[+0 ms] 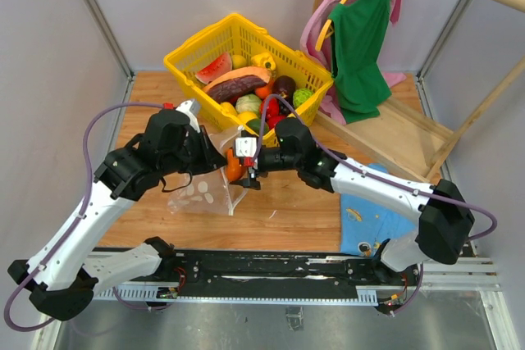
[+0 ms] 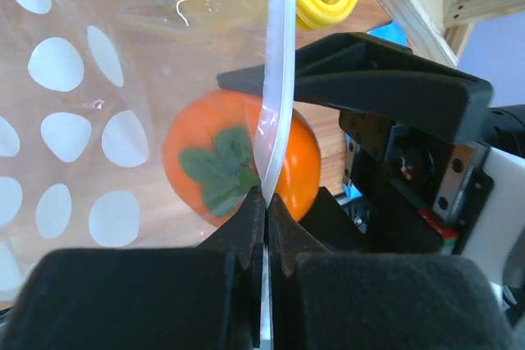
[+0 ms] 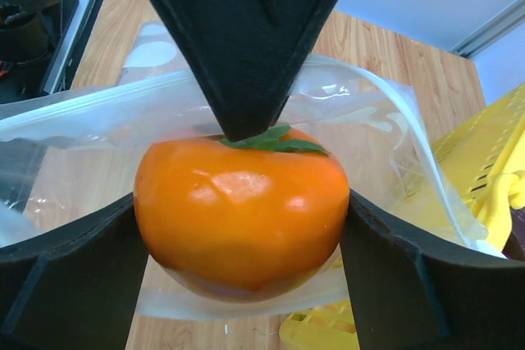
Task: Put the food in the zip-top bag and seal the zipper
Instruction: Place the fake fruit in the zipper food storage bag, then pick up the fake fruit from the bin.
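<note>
The zip-top bag (image 1: 201,192), clear with pale dots, hangs over the wooden table between both arms. My left gripper (image 2: 267,198) is shut on its zipper (image 2: 279,79), holding that pale strip upright. My right gripper (image 3: 238,212) is shut on an orange toy fruit (image 3: 242,202) with a green leaf cap, one finger on each side. The fruit sits at the bag's mouth, its underside behind the near rim of the bag (image 3: 394,120). Through the bag wall (image 2: 74,129) the fruit (image 2: 205,161) shows, and it (image 1: 235,167) lies between the two grippers from above.
A yellow mesh basket (image 1: 184,67) with several other toy foods stands just behind the grippers. A blue patterned cloth (image 1: 369,219) lies at the front right. A wooden rack with a green garment (image 1: 361,38) fills the back right.
</note>
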Motion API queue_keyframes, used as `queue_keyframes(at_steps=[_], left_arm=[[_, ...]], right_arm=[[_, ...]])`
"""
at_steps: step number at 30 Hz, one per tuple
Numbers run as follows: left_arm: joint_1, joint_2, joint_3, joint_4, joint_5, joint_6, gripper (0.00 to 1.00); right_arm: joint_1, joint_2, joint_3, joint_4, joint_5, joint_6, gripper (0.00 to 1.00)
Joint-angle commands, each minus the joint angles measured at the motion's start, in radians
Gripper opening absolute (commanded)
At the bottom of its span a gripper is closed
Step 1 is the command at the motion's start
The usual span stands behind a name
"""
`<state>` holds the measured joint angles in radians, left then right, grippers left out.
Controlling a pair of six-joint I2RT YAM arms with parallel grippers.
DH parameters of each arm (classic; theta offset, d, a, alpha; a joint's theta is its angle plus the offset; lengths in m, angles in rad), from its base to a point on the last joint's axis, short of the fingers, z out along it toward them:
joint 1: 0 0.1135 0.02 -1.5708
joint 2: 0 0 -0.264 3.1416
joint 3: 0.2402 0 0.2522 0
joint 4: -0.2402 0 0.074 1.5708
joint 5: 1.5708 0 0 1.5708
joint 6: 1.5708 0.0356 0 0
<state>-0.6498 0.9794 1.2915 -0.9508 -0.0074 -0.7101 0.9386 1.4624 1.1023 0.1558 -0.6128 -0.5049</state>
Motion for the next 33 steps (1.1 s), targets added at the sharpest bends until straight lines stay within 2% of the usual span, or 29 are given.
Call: queue_keyframes(at_steps=[1,6,11,20,28,33], left_arm=[[0.003,-0.028,-0.012,0.049,0.043,0.009,0.00],[0.003,-0.036,-0.043,0.065,0.042,-0.006,0.00],[0.003,-0.053,-0.071,0.087,0.018,-0.016,0.00],[0.003,-0.071,-0.120,0.124,-0.034,-0.029,0.00],[0.003,-0.080,-0.145,0.139,-0.085,-0.030,0.00],[0.003,-0.068,-0.122,0.093,-0.182,-0.048,0.00]], right_arm=[[0.017,0.020,0.018,0.052,0.022,-0.005,0.76],[0.017,0.007,0.003,0.109,0.008,0.035,0.88],[0.017,-0.023,0.010,0.058,-0.002,0.039,0.99],[0.017,-0.094,0.048,-0.079,0.061,0.076,0.98],[0.013,-0.176,0.137,-0.251,0.327,0.238,0.99],[-0.019,-0.162,0.230,-0.360,0.421,0.290,0.99]])
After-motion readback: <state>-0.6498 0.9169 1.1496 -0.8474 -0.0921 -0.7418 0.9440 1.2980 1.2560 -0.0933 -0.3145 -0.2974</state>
